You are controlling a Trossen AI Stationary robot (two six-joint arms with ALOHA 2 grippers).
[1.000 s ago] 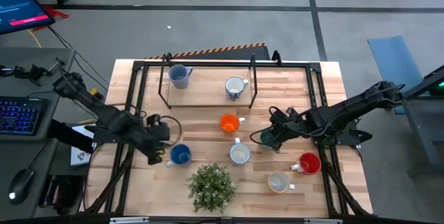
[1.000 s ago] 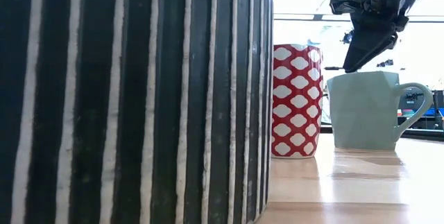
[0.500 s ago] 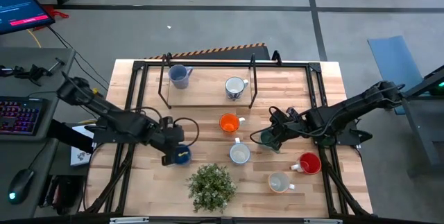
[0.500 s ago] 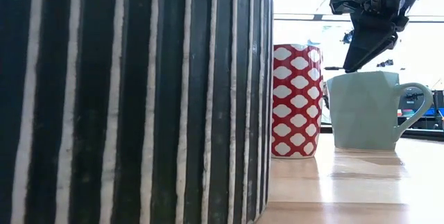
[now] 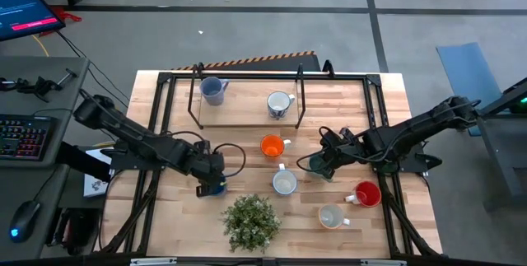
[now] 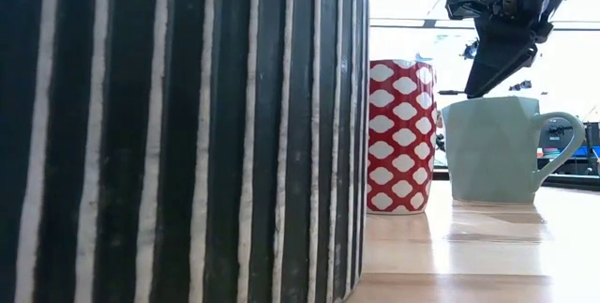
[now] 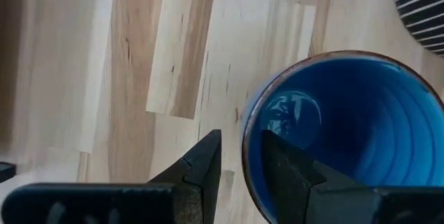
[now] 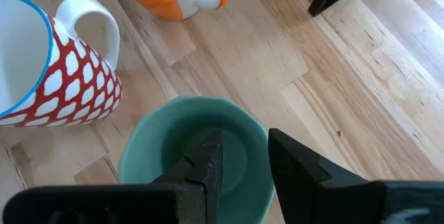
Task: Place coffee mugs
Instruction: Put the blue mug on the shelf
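The potted plant point(image 5: 250, 221) at the table's near edge serves as the landmark. Just beside it, toward the left arm's side, stands the blue mug point(image 5: 214, 185); the left gripper point(image 5: 211, 175) is right over it. In the left wrist view its fingers point(image 7: 201, 165) straddle the mug's rim point(image 7: 244, 123), one outside the wall and one inside, set close around it — whether they press it yet cannot be told.

Across from the plant on the other side, the right gripper point(image 5: 323, 165) sits on the green mug point(image 8: 191, 158), its fingers point(image 8: 208, 161) likewise astride the rim, one in the bowl and one outside; the clamp itself is not visible.

2 mugs already stand inside the black frame point(image 5: 247, 93) far from the plant: the grey-blue mug point(image 5: 212, 90) and a patterned white mug point(image 5: 279, 104). The orange mug point(image 5: 272, 146), a white mug point(image 5: 284, 183), the red mug point(image 5: 366, 193) and the cream mug point(image 5: 331, 216) are loose near the plant — so most of the job seems left
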